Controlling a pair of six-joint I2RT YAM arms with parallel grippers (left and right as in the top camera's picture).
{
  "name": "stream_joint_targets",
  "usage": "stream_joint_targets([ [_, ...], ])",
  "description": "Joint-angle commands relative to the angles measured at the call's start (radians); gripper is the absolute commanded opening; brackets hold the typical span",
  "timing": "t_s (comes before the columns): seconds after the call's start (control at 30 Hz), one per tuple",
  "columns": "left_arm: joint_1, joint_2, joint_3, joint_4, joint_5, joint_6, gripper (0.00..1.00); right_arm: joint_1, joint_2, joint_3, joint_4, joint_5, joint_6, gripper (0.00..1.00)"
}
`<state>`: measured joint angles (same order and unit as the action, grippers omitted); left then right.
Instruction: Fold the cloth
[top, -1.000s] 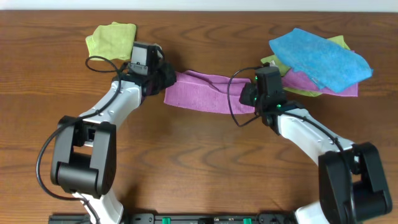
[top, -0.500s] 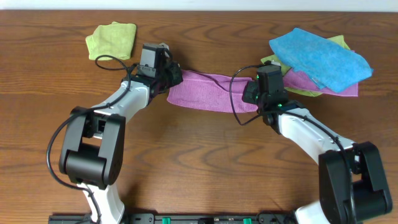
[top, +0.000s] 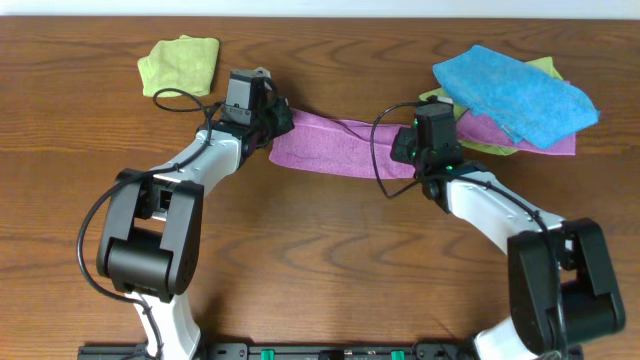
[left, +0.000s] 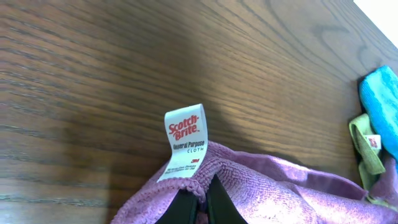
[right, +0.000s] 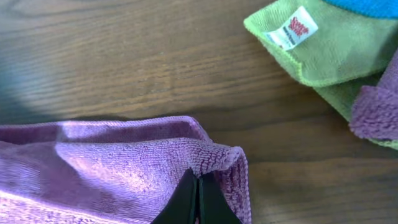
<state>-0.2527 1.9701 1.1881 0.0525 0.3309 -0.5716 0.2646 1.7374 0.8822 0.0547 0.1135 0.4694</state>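
The magenta-purple cloth (top: 335, 147) hangs as a long doubled strip between my two grippers, just above the table's far middle. My left gripper (top: 281, 123) is shut on its left corner; in the left wrist view the fingertips (left: 202, 191) pinch the hem of the cloth (left: 280, 193) just below the white tag (left: 185, 142). My right gripper (top: 404, 152) is shut on the right end. In the right wrist view its jaws (right: 198, 178) clamp a folded corner of the cloth (right: 112, 162).
A light green cloth (top: 180, 62) lies at the far left. At the far right is a pile: a bright blue cloth (top: 515, 92) on top of green cloths (right: 323, 50) and another purple one (top: 545, 140), close to my right gripper.
My left gripper has carried its corner a little to the right, so the strip is shorter. My right gripper has shifted slightly towards the far edge. Both grips held.
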Motion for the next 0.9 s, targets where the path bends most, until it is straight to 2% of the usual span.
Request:
stream_joint_targets([
  [0.0,0.002,0.005,0.022,-0.003,-0.045,0.019,0.06,-0.011,0.035,0.016,0.019,0.022,-0.015,0.02],
  [0.3,0.002,0.005,0.022,-0.002,-0.087,0.033,0.06,-0.016,0.056,0.016,0.072,0.037,-0.015,0.01],
  [0.87,0.001,0.039,0.022,0.007,-0.118,0.034,0.06,-0.015,0.056,0.016,0.037,0.039,-0.015,0.02],
])
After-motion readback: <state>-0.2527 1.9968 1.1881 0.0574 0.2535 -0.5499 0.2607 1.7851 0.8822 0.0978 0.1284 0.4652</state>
